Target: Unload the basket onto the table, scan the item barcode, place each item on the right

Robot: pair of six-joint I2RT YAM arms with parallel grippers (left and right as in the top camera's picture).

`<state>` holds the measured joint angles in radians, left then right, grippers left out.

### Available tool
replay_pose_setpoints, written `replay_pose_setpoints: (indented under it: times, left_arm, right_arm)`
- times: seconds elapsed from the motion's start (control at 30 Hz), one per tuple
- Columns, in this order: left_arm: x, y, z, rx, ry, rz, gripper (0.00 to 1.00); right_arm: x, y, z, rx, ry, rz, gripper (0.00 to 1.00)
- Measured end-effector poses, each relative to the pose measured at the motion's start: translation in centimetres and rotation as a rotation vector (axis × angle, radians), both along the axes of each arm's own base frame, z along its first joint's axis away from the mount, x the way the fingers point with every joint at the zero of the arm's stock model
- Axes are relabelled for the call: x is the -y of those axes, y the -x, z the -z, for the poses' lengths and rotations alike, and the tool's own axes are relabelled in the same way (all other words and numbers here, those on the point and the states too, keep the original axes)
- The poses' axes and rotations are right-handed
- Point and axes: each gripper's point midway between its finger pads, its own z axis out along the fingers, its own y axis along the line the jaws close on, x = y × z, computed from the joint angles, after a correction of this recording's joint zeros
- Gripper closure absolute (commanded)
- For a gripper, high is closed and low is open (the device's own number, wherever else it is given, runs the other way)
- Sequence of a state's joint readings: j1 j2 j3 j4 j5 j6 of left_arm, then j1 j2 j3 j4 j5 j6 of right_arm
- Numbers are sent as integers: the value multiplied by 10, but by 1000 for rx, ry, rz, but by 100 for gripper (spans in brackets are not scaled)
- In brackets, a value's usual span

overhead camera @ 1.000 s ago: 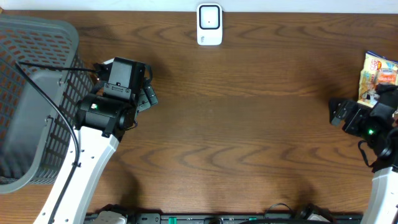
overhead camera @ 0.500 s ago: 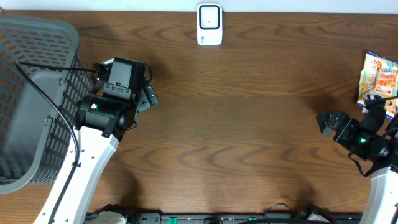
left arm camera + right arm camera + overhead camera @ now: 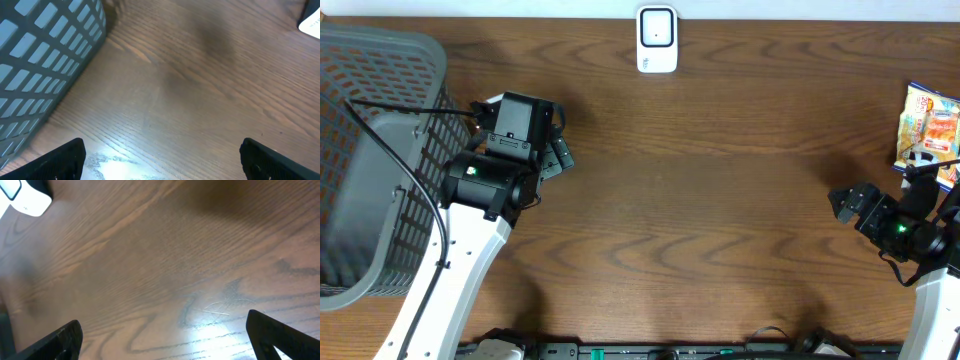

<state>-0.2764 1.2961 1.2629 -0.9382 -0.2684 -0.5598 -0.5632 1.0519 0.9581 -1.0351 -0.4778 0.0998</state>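
Observation:
The item, a colourful snack packet (image 3: 928, 123), lies flat at the table's far right edge. A white barcode scanner (image 3: 657, 40) stands at the back centre; its corner shows in the left wrist view (image 3: 312, 24) and its body in the right wrist view (image 3: 26, 198). My right gripper (image 3: 842, 203) is open and empty, a little in front and left of the packet, not touching it. Over bare wood its dark fingertips (image 3: 60, 342) stand wide apart. My left gripper (image 3: 556, 142) is open and empty beside the basket, fingertips (image 3: 65, 159) spread.
A large grey mesh basket (image 3: 370, 150) fills the left end of the table and its wall (image 3: 40, 65) is close on the left in the left wrist view. Dark wooden tabletop (image 3: 720, 200) lies between the arms.
My right arm has drawn away from the snack packet, toward the front and left, uncovering it. The left arm has not moved.

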Motion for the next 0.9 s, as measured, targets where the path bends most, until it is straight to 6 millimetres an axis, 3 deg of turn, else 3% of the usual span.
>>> replay_pose_setpoints:
  times: [0.5,0.9]
  left_arm:
    - [0,0,0,0,0,0,2]
    - [0,0,0,0,0,0,2]
  right_arm:
    - [-4,-8,4,39,28,-30,1]
    - [-64,-28,18,364,164,-277,1]
